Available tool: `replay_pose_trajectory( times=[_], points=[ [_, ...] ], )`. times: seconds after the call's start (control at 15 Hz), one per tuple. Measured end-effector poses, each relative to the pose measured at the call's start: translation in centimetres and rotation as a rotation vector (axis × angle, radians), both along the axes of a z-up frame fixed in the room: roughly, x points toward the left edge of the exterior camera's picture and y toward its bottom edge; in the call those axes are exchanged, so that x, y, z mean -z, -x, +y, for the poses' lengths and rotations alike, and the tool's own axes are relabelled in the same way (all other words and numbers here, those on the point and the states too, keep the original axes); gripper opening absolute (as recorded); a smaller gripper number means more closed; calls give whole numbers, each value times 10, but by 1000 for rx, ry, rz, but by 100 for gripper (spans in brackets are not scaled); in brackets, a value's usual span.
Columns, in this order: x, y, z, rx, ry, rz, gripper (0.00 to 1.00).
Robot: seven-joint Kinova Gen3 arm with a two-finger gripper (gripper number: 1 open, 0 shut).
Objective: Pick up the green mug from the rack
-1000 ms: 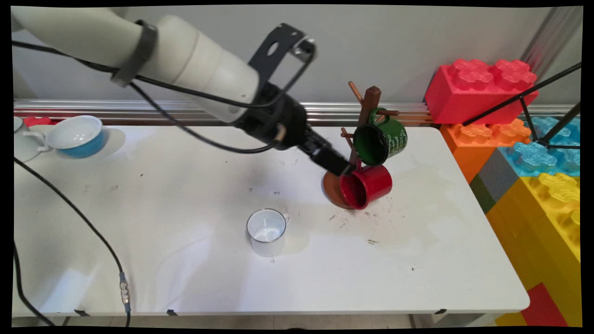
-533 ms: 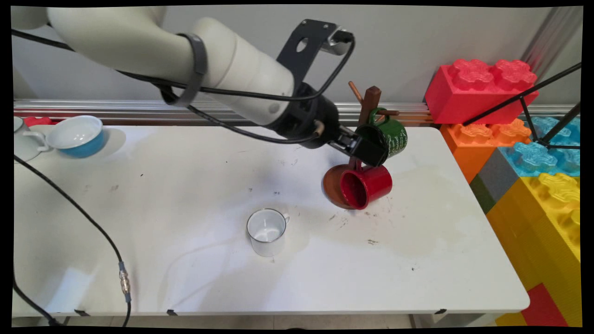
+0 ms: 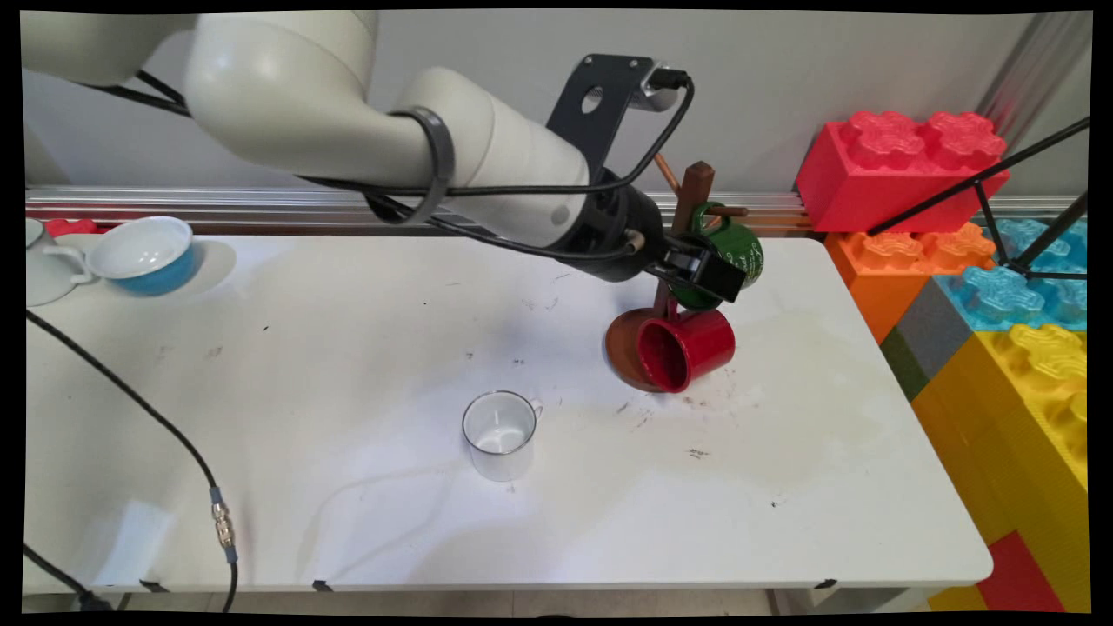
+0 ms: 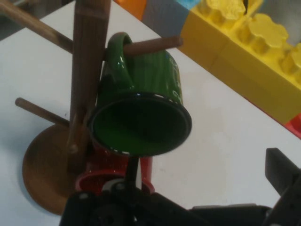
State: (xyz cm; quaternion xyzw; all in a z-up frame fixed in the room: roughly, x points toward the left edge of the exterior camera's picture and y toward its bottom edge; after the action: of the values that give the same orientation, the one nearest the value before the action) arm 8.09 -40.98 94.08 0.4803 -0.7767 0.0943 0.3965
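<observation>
A green mug (image 3: 746, 248) hangs by its handle on a peg of the brown wooden mug tree (image 3: 696, 187), mouth towards the hand. My gripper (image 3: 715, 276) is right in front of that mouth. In the hand view the green mug (image 4: 150, 84) fills the middle. My gripper (image 4: 207, 165) is open: one of its fingers (image 4: 132, 170) reaches up to the mug's lower rim, and the other stands well off to the right. A red mug (image 3: 691, 348) hangs on a lower peg just beneath, and the red mug (image 4: 101, 172) is partly hidden behind the linkage. Nothing is held.
The tree's round base (image 3: 619, 348) rests on the white table (image 3: 348, 348). A white mug (image 3: 498, 432) stands upright mid-table. A blue bowl (image 3: 143, 252) and a white cup (image 3: 39, 269) are at the far left. Big toy bricks (image 3: 904, 165) are stacked along the right.
The hand has swung right, from beside the red mug to in front of the green mug's mouth. The mugs have not moved.
</observation>
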Motion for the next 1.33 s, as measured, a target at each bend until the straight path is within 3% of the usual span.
replay_pose_trajectory(
  times=[0.6,1.33],
  points=[
    [30,16,-18,-57,23,93,100],
    [51,24,-32,-74,43,174,100]
  ],
)
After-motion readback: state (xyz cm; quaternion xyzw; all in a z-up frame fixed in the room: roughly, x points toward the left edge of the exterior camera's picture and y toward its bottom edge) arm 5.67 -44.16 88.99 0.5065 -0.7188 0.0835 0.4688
